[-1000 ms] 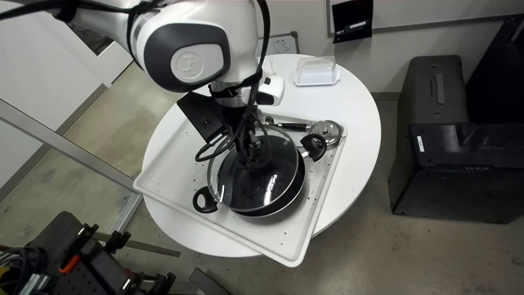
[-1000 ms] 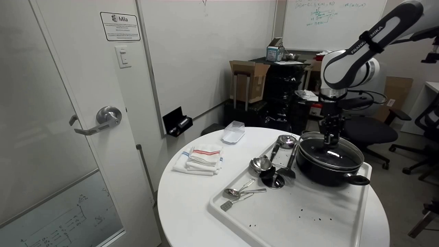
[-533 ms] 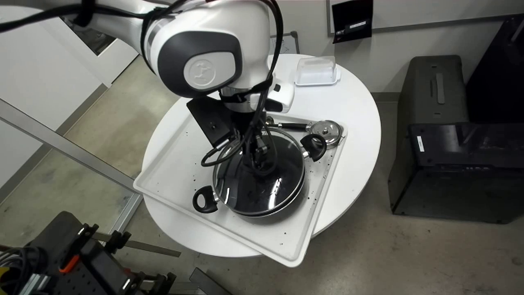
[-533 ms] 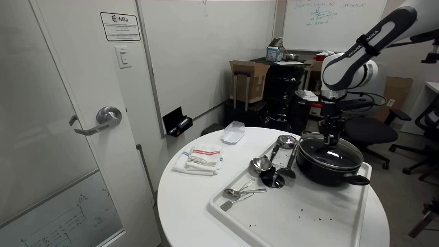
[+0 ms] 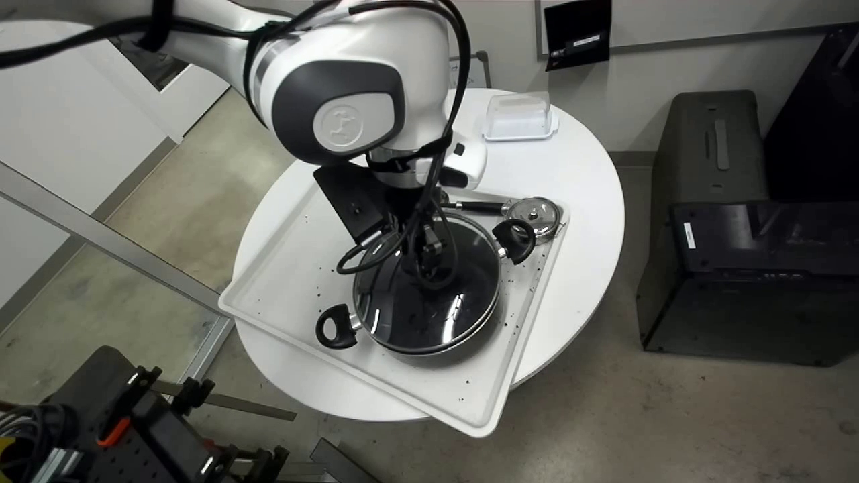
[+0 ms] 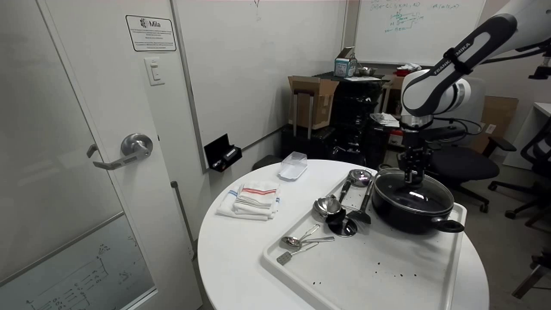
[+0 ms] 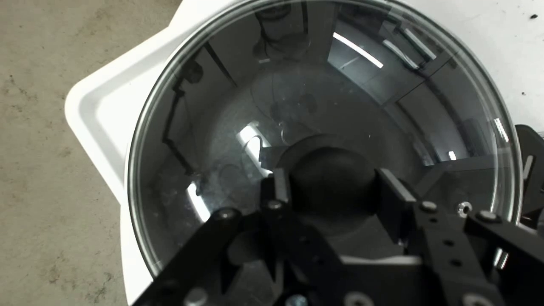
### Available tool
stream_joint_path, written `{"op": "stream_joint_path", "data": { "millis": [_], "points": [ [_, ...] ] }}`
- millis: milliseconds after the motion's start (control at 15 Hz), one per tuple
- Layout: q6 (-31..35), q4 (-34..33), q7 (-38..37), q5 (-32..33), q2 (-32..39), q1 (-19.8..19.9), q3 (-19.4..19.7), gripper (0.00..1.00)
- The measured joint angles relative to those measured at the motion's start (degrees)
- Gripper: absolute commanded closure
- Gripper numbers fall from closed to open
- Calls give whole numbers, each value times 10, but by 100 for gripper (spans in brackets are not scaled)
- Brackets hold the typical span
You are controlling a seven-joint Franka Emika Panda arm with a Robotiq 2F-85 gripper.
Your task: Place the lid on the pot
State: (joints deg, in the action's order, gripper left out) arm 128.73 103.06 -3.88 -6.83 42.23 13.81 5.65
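Two corners of the white rectangular tray (image 5: 282, 288) under one wide black pot (image 6: 402, 219) jut past the round white desk (image 5: 597, 215). I see two black fingers (image 7: 393, 214) pinching the dark knob (image 7: 333, 182) of one round clear-glass lid (image 7: 323, 102), better centred over the pot than a second ago.

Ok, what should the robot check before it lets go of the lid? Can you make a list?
1. Is the gripper on the knob? Ok: it pinches it from both sides.
2. Is the lid over the pot? Ok: it covers nearly all the top.
3. Does the lid touch the pot all the way round? Cannot tell: it looks very close, but no view shows it for sure.
4. Are the handles clear? Ok: both stick out past the lid.
5. Is the pot upright on the tray? Ok.
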Motion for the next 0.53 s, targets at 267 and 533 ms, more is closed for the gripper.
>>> {"op": "stream_joint_path", "data": {
  "millis": [267,533],
  "points": [
    [-4,-3,-2,0,2,0,0,74],
    [-10,-3,-3,0,2,0,0,74]
  ]
}}
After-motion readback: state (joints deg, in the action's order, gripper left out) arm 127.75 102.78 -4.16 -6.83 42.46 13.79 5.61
